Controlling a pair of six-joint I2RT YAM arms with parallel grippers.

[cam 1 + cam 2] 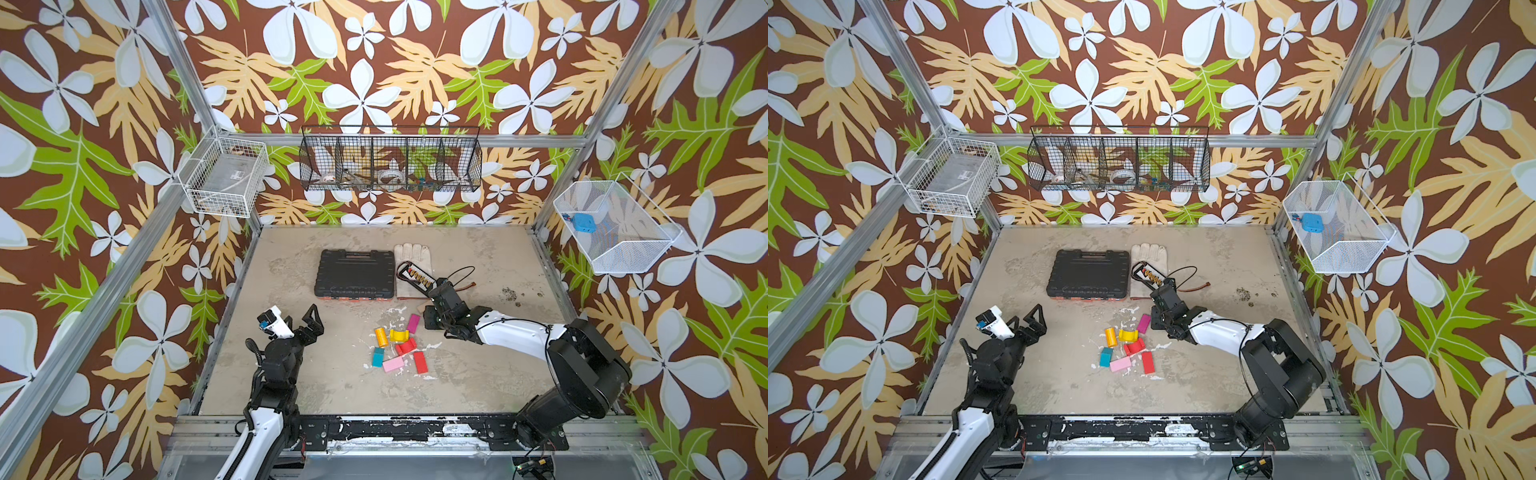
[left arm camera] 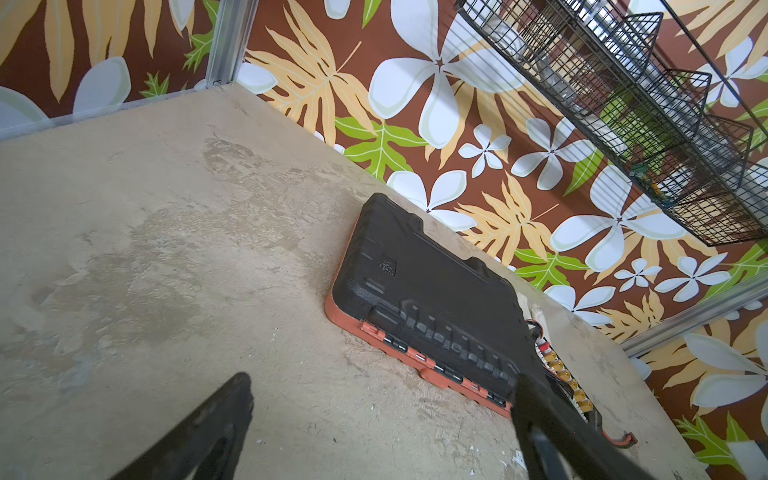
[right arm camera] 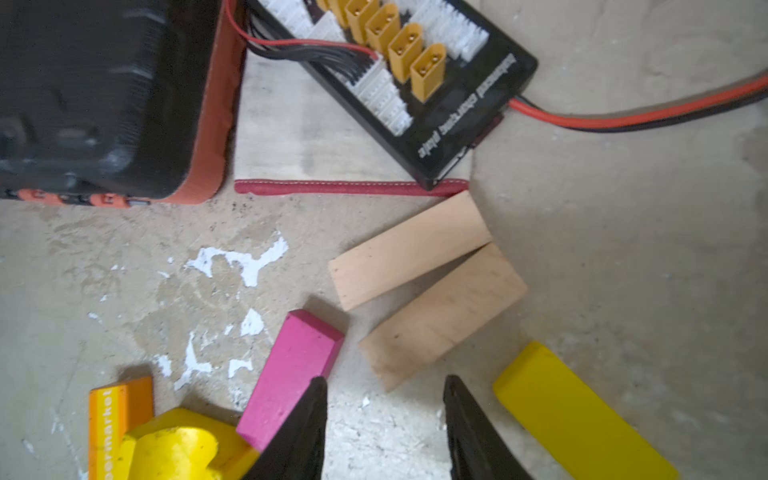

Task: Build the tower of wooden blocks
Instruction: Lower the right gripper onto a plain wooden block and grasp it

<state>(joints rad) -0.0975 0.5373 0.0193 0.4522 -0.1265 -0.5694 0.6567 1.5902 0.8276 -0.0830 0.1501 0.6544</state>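
Right hand [image 3: 384, 386], partly spread and empty, hovers near a tan block [image 3: 442, 316]: straddle its narrow sides squarely before pinching. Left hand [image 2: 384, 380] stands spread wide.

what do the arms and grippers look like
Both arms have white shells on the long links and chunky black joints: left arm, right arm. A ribbed black cable runs up the left one, and thin black wires run along the right. The left gripper and right gripper have black, tapering fingers. A white camera with a blue part sits on the left wrist.
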